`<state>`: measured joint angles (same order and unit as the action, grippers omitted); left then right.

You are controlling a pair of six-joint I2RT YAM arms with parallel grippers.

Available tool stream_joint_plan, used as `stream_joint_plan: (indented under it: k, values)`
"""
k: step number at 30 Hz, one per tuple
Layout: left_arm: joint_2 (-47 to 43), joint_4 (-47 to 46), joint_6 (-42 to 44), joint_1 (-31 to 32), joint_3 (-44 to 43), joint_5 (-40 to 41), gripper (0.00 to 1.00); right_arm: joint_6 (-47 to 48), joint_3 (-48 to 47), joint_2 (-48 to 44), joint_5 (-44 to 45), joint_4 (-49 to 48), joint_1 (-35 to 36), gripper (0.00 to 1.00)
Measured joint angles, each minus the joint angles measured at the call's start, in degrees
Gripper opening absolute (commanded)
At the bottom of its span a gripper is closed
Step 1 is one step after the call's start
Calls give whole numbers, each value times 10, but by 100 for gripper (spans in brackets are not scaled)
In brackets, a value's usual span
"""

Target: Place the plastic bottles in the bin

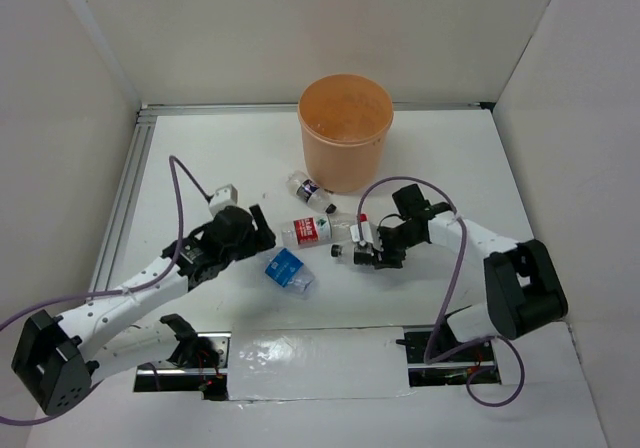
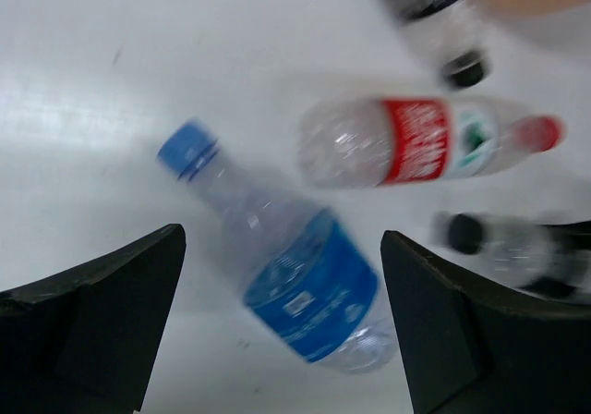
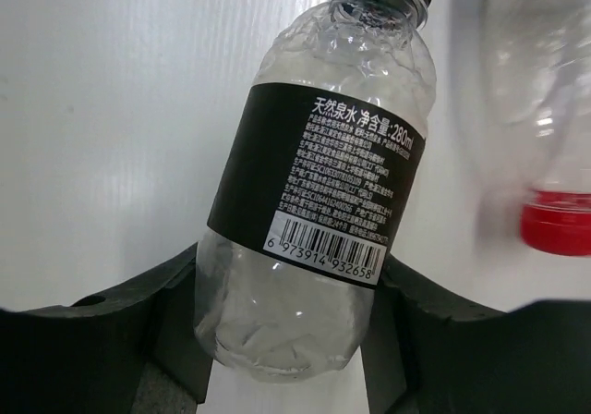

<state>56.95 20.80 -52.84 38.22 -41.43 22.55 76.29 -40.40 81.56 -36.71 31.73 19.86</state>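
The orange bin (image 1: 345, 128) stands at the back. My right gripper (image 1: 370, 255) (image 3: 291, 285) is shut on the base of a clear bottle with a black label (image 3: 314, 183) (image 1: 352, 255), both fingers against its sides. My left gripper (image 1: 260, 230) (image 2: 282, 275) is open and holds nothing. A blue-labelled bottle (image 2: 305, 280) (image 1: 290, 271) lies on the table beneath it, blurred. A red-labelled bottle (image 1: 315, 230) (image 2: 416, 141) lies between the arms. Another dark-labelled bottle (image 1: 310, 191) (image 2: 434, 7) lies by the bin's foot.
White walls enclose the table on three sides, and a metal rail (image 1: 125, 193) runs along the left edge. The red cap (image 3: 554, 220) of the red-labelled bottle lies just behind the held bottle. Cables loop off both arms.
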Motion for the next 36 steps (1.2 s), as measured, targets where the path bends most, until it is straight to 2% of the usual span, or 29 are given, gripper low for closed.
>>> stream_joint_plan:
  k: [3, 7, 12, 14, 17, 19, 20, 24, 26, 28, 29, 32, 33, 34, 36]
  values:
    - [-3, 13, -52, 1, 67, -22, 100, 7, -54, -56, -22, 73, 0, 26]
    - [-1, 5, -97, 1, 78, -47, 100, -21, -177, -161, -59, 123, 3, 26]
    - [41, -7, -151, 6, 78, -71, 100, -127, -322, -188, -50, 48, 18, 30]
    - [57, -19, -163, 7, 80, -81, 100, -162, -363, -159, -28, 3, 23, 31]
    - [89, -28, -165, 7, 79, -91, 100, -181, -446, -65, 8, -41, 23, 39]
    - [109, -36, -165, 9, 76, -94, 100, -182, -509, 27, 33, -62, 22, 52]
    - [116, -38, -165, 10, 75, -96, 100, -182, -532, 67, 45, -68, 20, 69]
    - [128, -43, -164, 18, 74, -98, 100, -173, -607, 201, 74, -50, 7, 78]
    - [139, -48, -164, 24, 74, -98, 92, -178, -617, 230, 73, -42, -3, 80]
    - [153, -50, -164, 28, 74, -98, 77, -179, -615, 226, 71, -33, -14, 82]
    - [158, -52, -162, 30, 74, -98, 57, -182, -611, 216, 67, -32, -19, 84]
    - [163, -54, -158, 37, 75, -98, 30, -197, -581, 164, 49, -34, -33, 85]
    - [162, -54, -154, 41, 75, -98, 13, -205, -565, 136, 38, -35, -39, 85]
    - [156, -51, -146, 49, 77, -97, 0, -215, -547, 105, 26, -39, -45, 85]
    - [139, -42, -141, 56, 78, -96, 0, -231, -509, 38, 0, -49, -59, 85]
